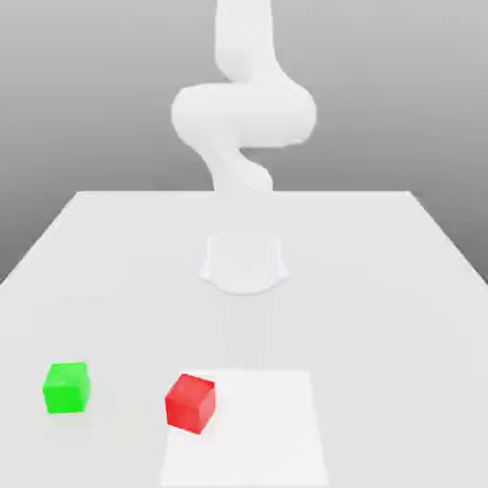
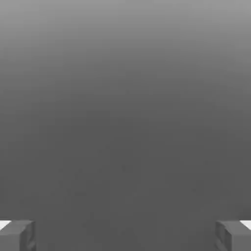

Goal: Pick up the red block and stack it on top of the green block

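**Tool spread wide, both blocks untouched on the worktop**

In the hand view the tool (image 2: pixel 125 235) was released: its two grey fingertips (image 2: pixel 17 235) stood far apart at opposite edges of the picture, with nothing between them but a plain grey surface. Neither block lay between the fingertips.

In the exterior view the white arm (image 1: pixel 243 114) rose from its round base (image 1: pixel 244 264) on the white worktop (image 1: pixel 381 286), curling upward out of the frame. The red block (image 1: pixel 191 402) sat on the worktop well in front of the base, toward the camera, at the edge of a paler square patch (image 1: pixel 257 429). The green block (image 1: pixel 67 387) rested on the worktop toward the exterior view's left of the red one, near it but apart, both cubes flat on the surface. Both lay well apart from the arm.
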